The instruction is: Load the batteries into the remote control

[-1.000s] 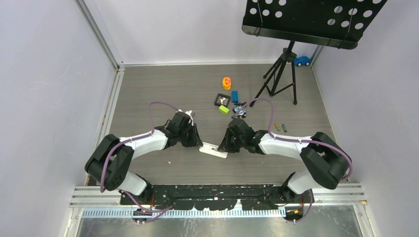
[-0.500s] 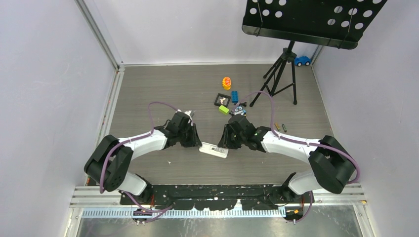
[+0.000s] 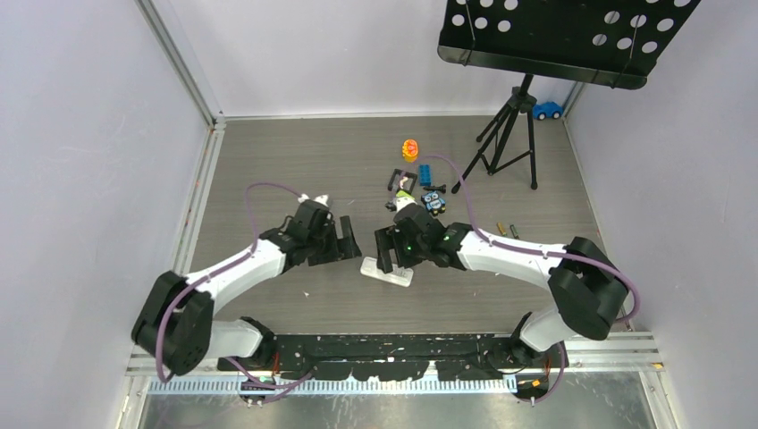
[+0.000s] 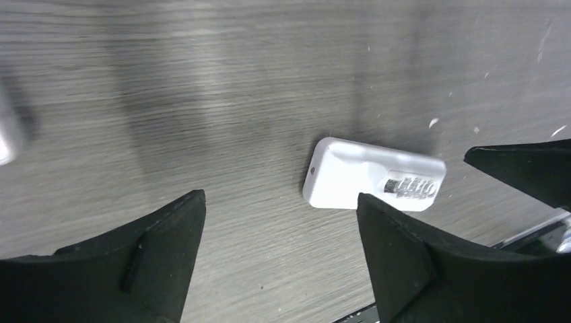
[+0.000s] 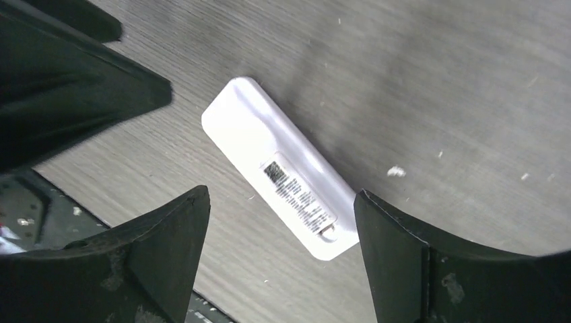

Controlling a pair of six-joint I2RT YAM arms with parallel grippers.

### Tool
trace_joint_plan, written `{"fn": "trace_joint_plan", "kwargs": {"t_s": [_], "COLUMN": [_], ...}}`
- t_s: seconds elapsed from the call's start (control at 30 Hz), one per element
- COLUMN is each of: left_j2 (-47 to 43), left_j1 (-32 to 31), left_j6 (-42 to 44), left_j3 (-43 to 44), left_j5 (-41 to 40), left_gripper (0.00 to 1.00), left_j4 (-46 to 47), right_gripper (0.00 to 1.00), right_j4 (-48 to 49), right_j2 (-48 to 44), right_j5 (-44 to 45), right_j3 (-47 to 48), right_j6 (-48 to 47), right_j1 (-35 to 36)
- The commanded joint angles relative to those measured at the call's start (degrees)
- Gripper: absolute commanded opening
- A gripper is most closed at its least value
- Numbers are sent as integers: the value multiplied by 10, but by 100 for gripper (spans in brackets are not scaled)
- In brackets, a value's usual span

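Note:
The white remote control [image 3: 387, 271] lies flat on the table with its plain back up, a printed label showing on it [image 5: 279, 165] [image 4: 374, 183]. My left gripper [image 3: 349, 241] [image 4: 279, 196] hovers just left of it, open and empty. My right gripper [image 3: 383, 250] [image 5: 281, 194] hangs over the remote's far side, also open and empty, its jaws wider than the remote. Neither gripper touches the remote. Two small dark batteries [image 3: 508, 230] lie on the table beyond the right arm's forearm.
A black tripod stand [image 3: 509, 134] rises at the back right, with a blue toy car [image 3: 547, 110] behind it. An orange toy [image 3: 410, 149], a blue brick [image 3: 425, 172], a black frame [image 3: 400, 180] and a small robot toy [image 3: 433, 200] are clustered behind the grippers.
Both grippers have opened wide, and the remote still lies free on the table. The left gripper drew back to the left; the right rose a little over the remote.

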Motion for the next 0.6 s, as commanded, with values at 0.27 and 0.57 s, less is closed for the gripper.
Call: {"fn": "trace_joint_plan", "kwargs": {"t_s": [0.27, 0.57], "left_j2": [-163, -198], "left_j1": [99, 158], "left_j6": [-30, -64], "left_j3": [4, -10], "left_j5": [-124, -138], "left_gripper": [96, 99], "left_j4": [-139, -160], "right_gripper": [87, 71], "right_j4": [-79, -77], "right_j2": [79, 156], "right_j5": [-52, -9], "right_j3": [81, 122], "right_j6": [-294, -315], "right_j1": [20, 29]}}
